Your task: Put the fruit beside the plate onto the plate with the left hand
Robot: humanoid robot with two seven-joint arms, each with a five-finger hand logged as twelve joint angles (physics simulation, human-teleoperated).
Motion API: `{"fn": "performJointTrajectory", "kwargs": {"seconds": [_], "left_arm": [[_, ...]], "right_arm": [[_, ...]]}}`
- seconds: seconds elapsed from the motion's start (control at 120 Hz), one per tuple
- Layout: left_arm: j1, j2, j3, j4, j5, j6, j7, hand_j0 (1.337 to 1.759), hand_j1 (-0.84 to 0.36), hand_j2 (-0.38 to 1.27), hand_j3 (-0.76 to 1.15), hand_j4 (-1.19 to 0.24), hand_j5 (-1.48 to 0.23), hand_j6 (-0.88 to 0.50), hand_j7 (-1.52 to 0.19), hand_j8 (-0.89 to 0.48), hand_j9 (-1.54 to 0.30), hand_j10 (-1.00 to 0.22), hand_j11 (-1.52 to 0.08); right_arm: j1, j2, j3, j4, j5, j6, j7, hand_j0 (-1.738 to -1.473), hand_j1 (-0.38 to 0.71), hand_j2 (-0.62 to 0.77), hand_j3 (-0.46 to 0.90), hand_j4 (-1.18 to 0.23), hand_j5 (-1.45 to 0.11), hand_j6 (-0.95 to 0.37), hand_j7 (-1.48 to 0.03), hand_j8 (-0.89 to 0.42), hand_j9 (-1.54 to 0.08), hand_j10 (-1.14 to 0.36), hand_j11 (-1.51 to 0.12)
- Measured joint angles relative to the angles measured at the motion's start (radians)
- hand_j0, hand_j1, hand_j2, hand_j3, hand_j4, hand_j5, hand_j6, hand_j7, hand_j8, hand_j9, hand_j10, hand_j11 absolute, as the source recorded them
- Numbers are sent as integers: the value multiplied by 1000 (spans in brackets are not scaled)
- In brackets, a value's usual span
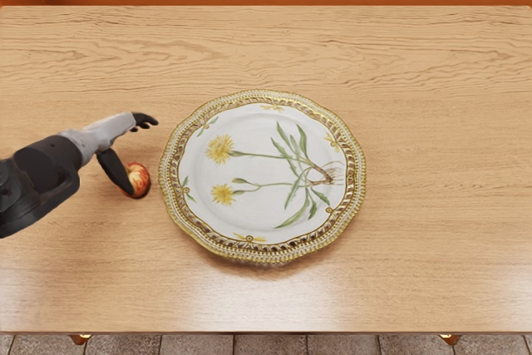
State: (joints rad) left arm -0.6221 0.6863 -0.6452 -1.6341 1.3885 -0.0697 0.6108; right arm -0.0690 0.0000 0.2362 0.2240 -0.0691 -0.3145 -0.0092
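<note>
Reach-to-grasp step. Fruit (139,180) on worktop (432,56), just beside rim at 9 o'clock of plate (356,168). Left hand (112,137) over fruit, fingers (143,120) spread, one touching it, no grip. Next, likely: close fingers, lift, carry toward 3 o'clock onto plate.

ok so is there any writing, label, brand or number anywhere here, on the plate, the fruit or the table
None: no text, number or sign shows in the head view.
The plate carries only painted yellow flowers and a gold patterned rim, no lettering.
The fruit, partly behind the left hand, shows no sticker on its visible side.
The table is bare wood grain.
</note>
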Motion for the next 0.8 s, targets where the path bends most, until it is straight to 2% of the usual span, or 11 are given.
{"fn": "performJointTrajectory", "kwargs": {"seconds": [0.05,0.3,0.342,0.458,0.508,0.8], "left_arm": [[24,-4,0,0,19,8,0,1658,108,44,0,-207,-264,-209,-264,-208,-264,-207,-264],[35,-24,1,2,50,20,0,1658,24,68,0,-280,-367,-281,-367,-281,-366,-280,-366],[39,-35,5,10,53,22,0,1657,30,26,0,-285,-381,-286,-381,-286,-380,-285,-380],[38,-52,22,38,60,24,0,1657,-5,45,0,-309,-406,-310,-406,-309,-406,-308,-406],[39,-51,25,43,64,25,0,1658,-65,73,0,-327,-433,-328,-434,-327,-434,-326,-435],[32,-42,27,53,71,25,0,1657,-246,134,0,-501,-657,-502,-657,-501,-657,-500,-657]], "right_arm": [[0,0,0,0,0,0,0,-1658,-349,0,0,0,0,0,0,0,0,0,0],[0,0,0,0,0,0,0,-1658,-349,0,0,0,0,0,0,0,0,0,0],[0,0,0,0,0,0,0,-1658,-349,0,0,0,0,0,0,0,0,0,0],[0,0,0,0,0,0,0,-1658,-349,0,0,0,0,0,0,0,0,0,0],[0,0,0,0,0,0,0,-1658,-349,0,0,0,0,0,0,0,0,0,0],[0,0,0,0,0,0,0,-1658,-349,0,0,0,0,0,0,0,0,0,0]]}}
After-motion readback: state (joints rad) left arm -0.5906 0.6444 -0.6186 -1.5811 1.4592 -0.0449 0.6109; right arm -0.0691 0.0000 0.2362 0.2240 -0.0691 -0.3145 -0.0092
